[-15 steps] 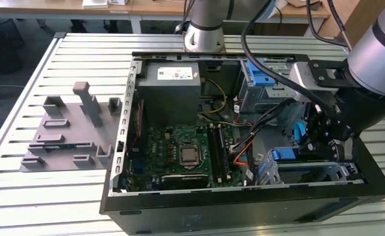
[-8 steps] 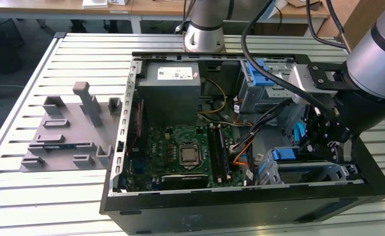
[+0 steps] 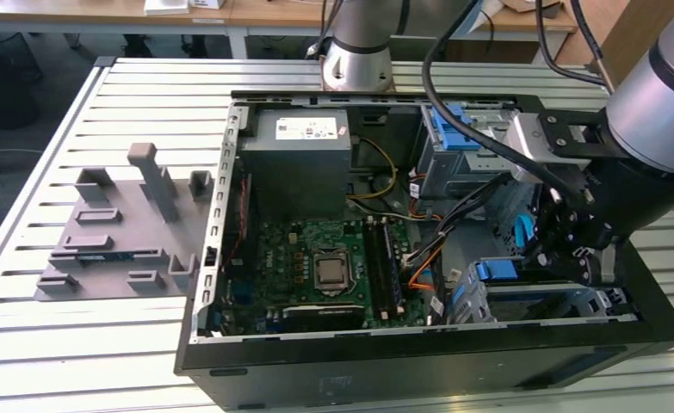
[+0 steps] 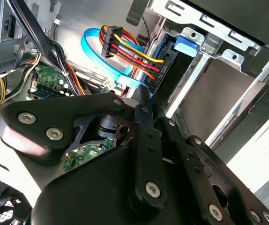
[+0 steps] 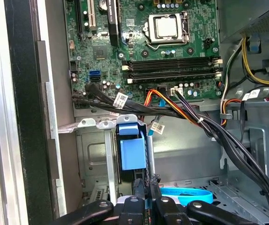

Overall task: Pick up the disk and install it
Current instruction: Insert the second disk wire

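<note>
The disk (image 5: 130, 152) stands on edge in the metal drive cage (image 5: 94, 154) at the case's front corner, showing mostly its blue plastic rail and tab. In the second wrist view the disk (image 4: 166, 65) is a dark slab with a blue edge running up to a blue tab. My gripper (image 5: 146, 199) is shut, its black fingers (image 5: 135, 201) pinching the disk's near end. In the exterior view the gripper (image 3: 572, 254) reaches down into the open computer case (image 3: 429, 361) on that view's right, by the blue tab of the disk (image 3: 497, 269).
Red, yellow and orange power wires (image 4: 134, 51) and a blue data cable (image 4: 94, 51) crowd the disk. Black cable bundles (image 5: 209, 126) cross the case. The motherboard (image 3: 325, 267) and grey power-supply box (image 3: 296, 163) fill the case's other half. A grey slotted fixture plate (image 3: 119, 232) lies on the slatted table.
</note>
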`<control>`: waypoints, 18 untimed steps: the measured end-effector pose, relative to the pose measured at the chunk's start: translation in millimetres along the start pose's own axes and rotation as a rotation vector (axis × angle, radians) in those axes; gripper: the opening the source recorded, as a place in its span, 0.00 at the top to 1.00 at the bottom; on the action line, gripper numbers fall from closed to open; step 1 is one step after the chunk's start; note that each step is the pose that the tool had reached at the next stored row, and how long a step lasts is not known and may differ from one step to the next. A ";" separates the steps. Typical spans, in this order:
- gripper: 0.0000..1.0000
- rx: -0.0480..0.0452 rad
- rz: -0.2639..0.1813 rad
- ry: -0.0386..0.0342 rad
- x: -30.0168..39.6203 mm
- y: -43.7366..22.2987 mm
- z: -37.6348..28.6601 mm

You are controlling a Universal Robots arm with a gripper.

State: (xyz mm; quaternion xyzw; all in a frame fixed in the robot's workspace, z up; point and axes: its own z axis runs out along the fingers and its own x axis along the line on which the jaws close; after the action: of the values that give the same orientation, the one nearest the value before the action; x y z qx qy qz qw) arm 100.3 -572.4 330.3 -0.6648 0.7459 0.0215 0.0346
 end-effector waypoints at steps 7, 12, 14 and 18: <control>0.71 0.0000 0.000 0.0000 0.0 0.0 -0.3; 0.71 0.0000 0.000 0.0000 -0.6 -0.1 -7.3; 0.71 0.0000 0.000 0.0000 -0.8 -0.1 -10.0; 0.78 0.0000 0.000 0.0000 -0.9 -0.4 -11.0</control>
State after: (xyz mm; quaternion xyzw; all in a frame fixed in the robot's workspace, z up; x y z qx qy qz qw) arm 100.6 -572.4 341.3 -0.6647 0.7460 0.0215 0.0346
